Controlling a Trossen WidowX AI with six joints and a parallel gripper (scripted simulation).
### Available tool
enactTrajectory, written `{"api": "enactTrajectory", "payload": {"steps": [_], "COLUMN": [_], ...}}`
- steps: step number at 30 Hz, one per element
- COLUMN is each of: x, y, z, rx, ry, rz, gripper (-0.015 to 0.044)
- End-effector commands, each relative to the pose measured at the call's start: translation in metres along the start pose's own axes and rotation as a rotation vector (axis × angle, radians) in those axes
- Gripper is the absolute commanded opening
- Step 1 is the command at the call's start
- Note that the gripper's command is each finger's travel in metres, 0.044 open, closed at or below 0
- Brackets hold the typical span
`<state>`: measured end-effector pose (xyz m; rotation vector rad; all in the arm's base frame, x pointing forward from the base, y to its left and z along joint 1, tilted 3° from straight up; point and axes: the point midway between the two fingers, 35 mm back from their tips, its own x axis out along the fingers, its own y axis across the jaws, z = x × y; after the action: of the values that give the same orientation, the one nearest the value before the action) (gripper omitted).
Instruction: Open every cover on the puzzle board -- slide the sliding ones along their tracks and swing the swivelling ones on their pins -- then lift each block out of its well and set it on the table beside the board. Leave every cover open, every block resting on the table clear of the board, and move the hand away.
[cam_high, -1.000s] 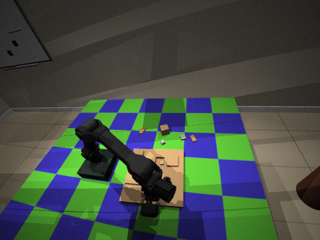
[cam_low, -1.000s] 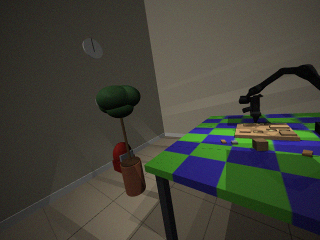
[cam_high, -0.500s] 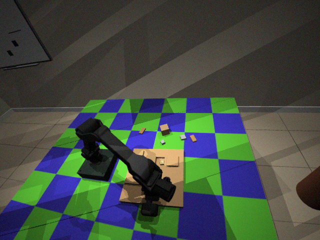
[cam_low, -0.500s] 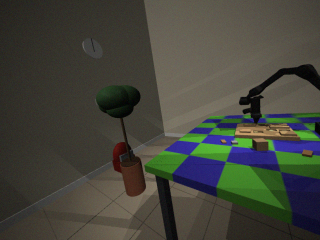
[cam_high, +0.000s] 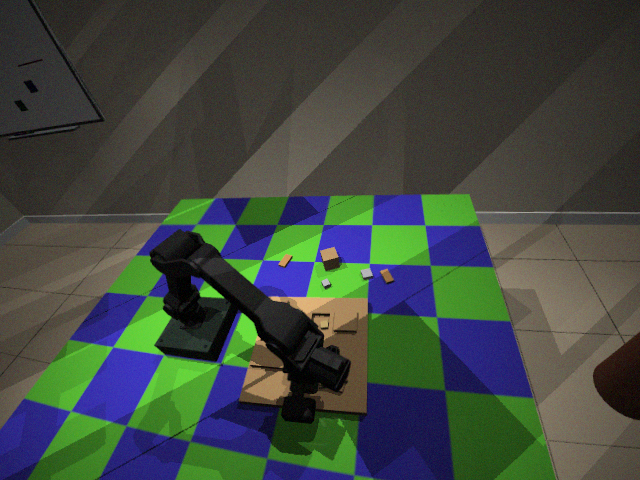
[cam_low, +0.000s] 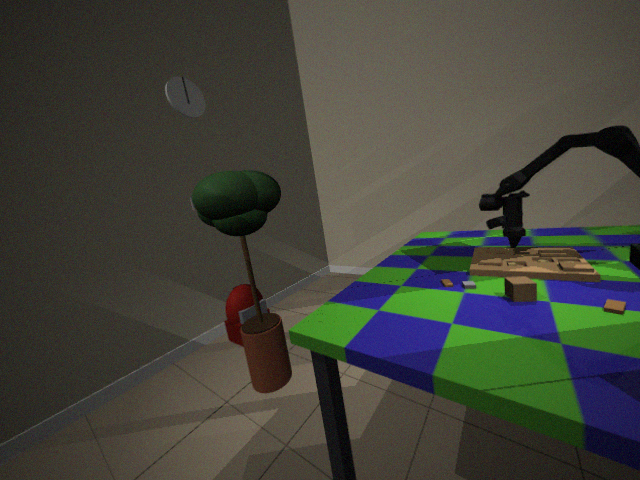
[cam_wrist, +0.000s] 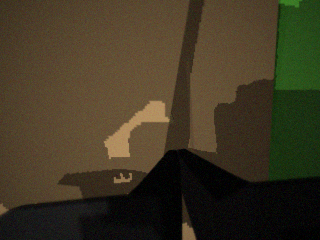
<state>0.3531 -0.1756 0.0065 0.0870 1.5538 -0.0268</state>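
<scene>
The wooden puzzle board (cam_high: 359, 356) (cam_low: 496, 273) (cam_wrist: 75, 65) lies on the table, partly hidden by the arm. At its back right a flat square cover (cam_high: 345, 320) sits beside an open well holding a small pale yellow block (cam_high: 324, 324). My gripper (cam_low: 513, 245) (cam_wrist: 177, 158) is shut and empty, pointing down at or just above the board's far part in the exterior view. In the wrist view the fingertips overlap the lower end of a dark strip, a groove or shadow (cam_wrist: 184, 95). The arm hides the covers and wells beneath it in the top view.
Behind the board lie an orange piece (cam_high: 285, 260) (cam_low: 614, 306), a wooden cube (cam_high: 329, 258) (cam_low: 520, 289), a grey block (cam_high: 366, 273) (cam_low: 468, 284), a small grey block (cam_high: 326, 283) and a brown-orange piece (cam_high: 386, 276) (cam_low: 446, 282). The arm's base stands left of the board.
</scene>
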Motion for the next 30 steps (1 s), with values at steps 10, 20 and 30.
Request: {"api": "enactTrajectory", "payload": {"steps": [10,20,30], "x": [0.000,0.000,0.000], "y": [0.017,0.027,0.040], "z": [-0.001,0.000,0.003], "rx": [0.000,0.000,0.000], "ry": [0.000,0.000,-0.001], "rz": [0.002,0.003,0.005], "gripper": [0.0000,0.0000,0.0000]}}
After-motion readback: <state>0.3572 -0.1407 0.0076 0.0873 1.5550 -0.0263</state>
